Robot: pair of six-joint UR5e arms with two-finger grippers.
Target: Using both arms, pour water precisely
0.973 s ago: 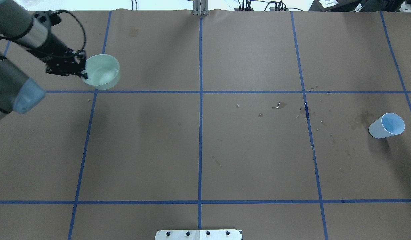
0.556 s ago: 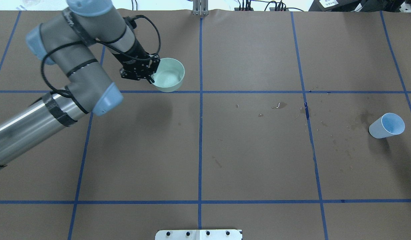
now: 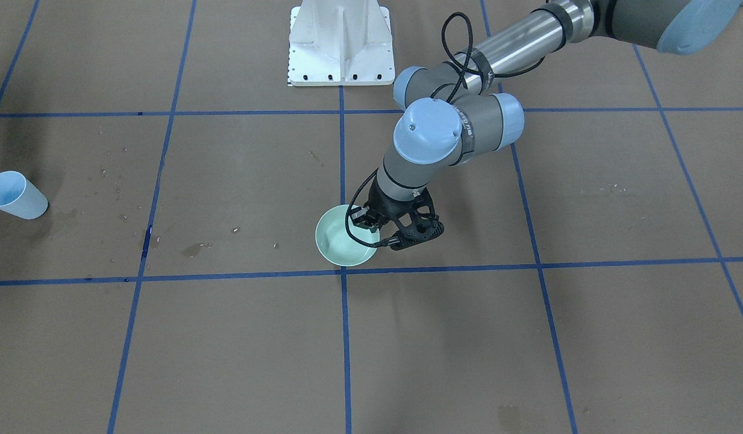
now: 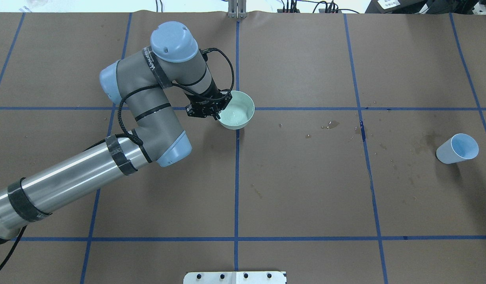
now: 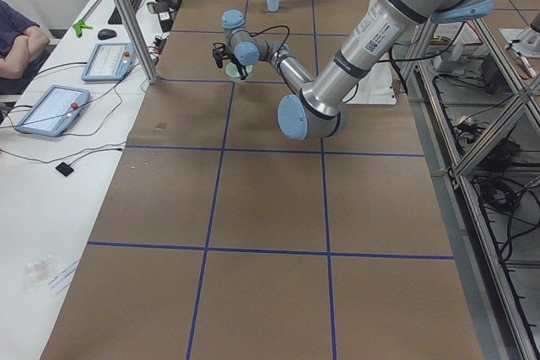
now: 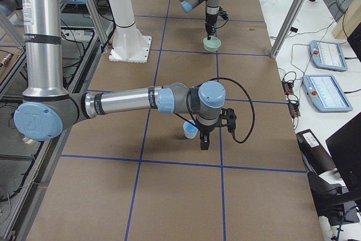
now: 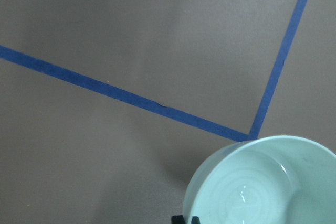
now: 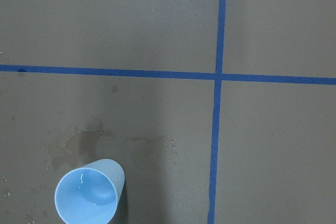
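- Bowl [image 4: 237, 114], pale green, is being held upright in the air over the middle of the table [image 4: 306, 189], on its far half, where two blue tape lines cross.
- Left gripper [image 4: 217, 114] is clamping the bowl's rim on the left side, one finger inside and one outside. The overhead and front views are both showing this pinch.
- Left wrist view is adding what those miss. Small bright glints of water [image 7: 242, 196] are lying low in the bowl, and a dark fingertip [image 7: 184, 219] is pressing against the outer wall.
- The bowl's base is not touching the paper.
- Cup [image 4: 457, 148], light blue, is standing upright far off at the table's right end, well apart from the bowl.
- Right wrist view is looking down into the cup, showing a wet sheen and glints at its bottom. Pale ring-shaped wet stains [image 8: 94, 140] are lying just beside it.
- Right gripper [image 6: 204, 143] is showing only in the right side view, hanging just beside the cup with its fingers pointing down. It is spread.
- Overhead and front views are leaving out the right arm entirely.
- Left side view is showing a person's folded arms [image 5: 21, 40] at a side desk.
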